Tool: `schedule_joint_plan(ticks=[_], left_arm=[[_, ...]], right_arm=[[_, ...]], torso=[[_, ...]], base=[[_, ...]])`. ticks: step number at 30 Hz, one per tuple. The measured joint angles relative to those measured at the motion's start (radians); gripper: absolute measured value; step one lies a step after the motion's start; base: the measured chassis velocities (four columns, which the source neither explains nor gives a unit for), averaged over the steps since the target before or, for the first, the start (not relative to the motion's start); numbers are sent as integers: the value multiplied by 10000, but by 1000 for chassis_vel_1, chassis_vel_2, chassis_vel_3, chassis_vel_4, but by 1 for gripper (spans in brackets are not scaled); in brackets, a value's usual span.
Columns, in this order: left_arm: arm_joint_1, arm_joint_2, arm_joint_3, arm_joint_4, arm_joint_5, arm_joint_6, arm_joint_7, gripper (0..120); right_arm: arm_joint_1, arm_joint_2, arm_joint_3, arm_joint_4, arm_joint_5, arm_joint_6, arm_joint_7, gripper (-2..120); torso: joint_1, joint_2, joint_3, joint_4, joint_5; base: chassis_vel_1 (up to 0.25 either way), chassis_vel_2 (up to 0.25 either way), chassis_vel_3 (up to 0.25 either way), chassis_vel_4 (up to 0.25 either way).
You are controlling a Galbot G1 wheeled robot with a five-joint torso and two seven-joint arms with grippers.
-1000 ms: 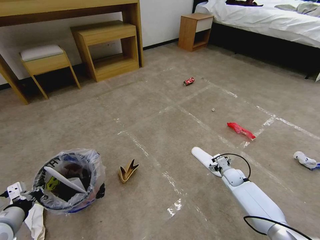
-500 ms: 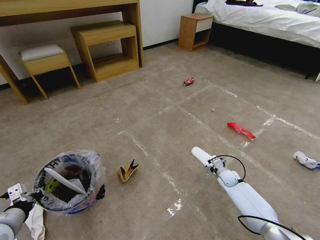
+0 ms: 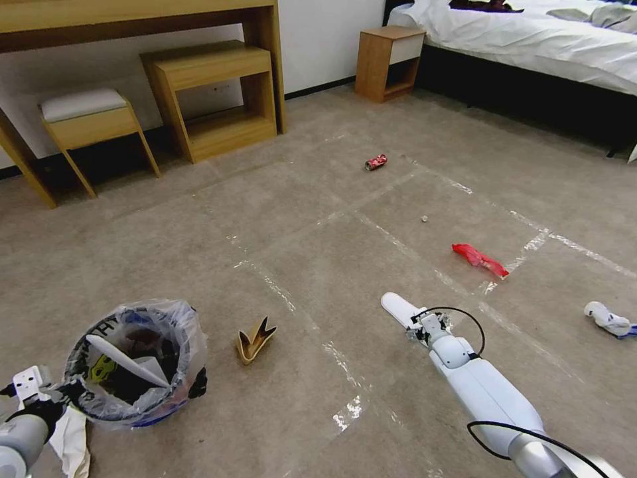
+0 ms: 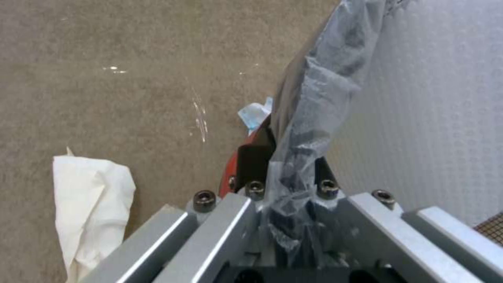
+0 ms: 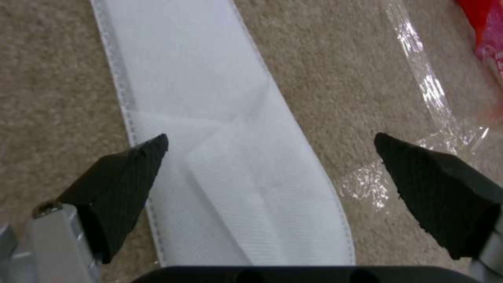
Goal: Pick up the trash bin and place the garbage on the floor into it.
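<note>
1. The left gripper (image 4: 285,184) has its jaws clamped on the rim of the trash bin (image 3: 136,362), pinching the clear plastic bag (image 4: 314,102) with it, low at the robot's left over the floor (image 3: 318,219).
2. A white slipper (image 3: 126,358) lies inside the bin.
3. The right gripper (image 5: 270,173) hangs just above a second white slipper (image 5: 220,129) on the floor, jaws spread wide to either side of it, not touching.
4. A torn tan carton (image 3: 254,340) sits near the bin.
5. A red wrapper (image 3: 479,259), a crushed red can (image 3: 375,162) and a crumpled tissue (image 3: 607,318) lie farther out.
6. Another tissue (image 4: 89,204) lies beside the left gripper.
</note>
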Motion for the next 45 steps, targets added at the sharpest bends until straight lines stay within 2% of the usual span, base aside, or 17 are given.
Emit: schedule_joint_plan(ticks=[20,23,28,30,32,35,36,38,40,43,45], left_arm=[[94,-60,1,36,78,-126,98,1],[100,-83,3,91,156,-170,152,1],[103,-130,49,103,231,-199,184,1],[119,-157,63,103,264,-215,202,1],[129,-157,63,100,267,-224,204,1],[181,-159,51,83,281,-244,223,1],[181,-159,51,83,281,-244,223,1],[221,-198,49,79,339,-286,267,1],[232,-219,53,79,359,-296,287,1],[250,-282,81,78,412,-345,334,1],[255,-287,82,78,420,-354,346,1]], right_arm=[[296,472,284,-914,-373,367,-2,99],[291,454,320,-914,-394,418,1,87],[273,449,374,-929,-417,457,8,76],[226,441,420,-930,-445,493,24,62],[208,437,441,-929,-455,501,31,59],[160,415,494,-936,-516,565,46,44],[160,415,494,-936,-516,565,46,44],[133,393,517,-936,-534,577,56,33],[124,383,524,-934,-540,580,60,30],[116,377,542,-942,-577,621,88,17],[116,377,546,-952,-583,637,94,15]], torso=[[0,1,0,1,0],[0,0,0,3,3],[0,0,0,4,3],[0,0,0,3,3],[0,0,0,3,3],[0,0,0,1,3],[0,0,0,1,3],[0,0,0,0,2],[0,0,0,0,1],[0,0,1,0,0],[0,0,0,0,0]], base=[[0,0,0,0],[0,0,0,0],[0,0,0,0],[0,0,0,0],[0,0,0,0],[0,0,0,0],[0,0,0,0],[0,0,0,0],[0,0,0,0],[0,0,0,0],[0,0,0,0]])
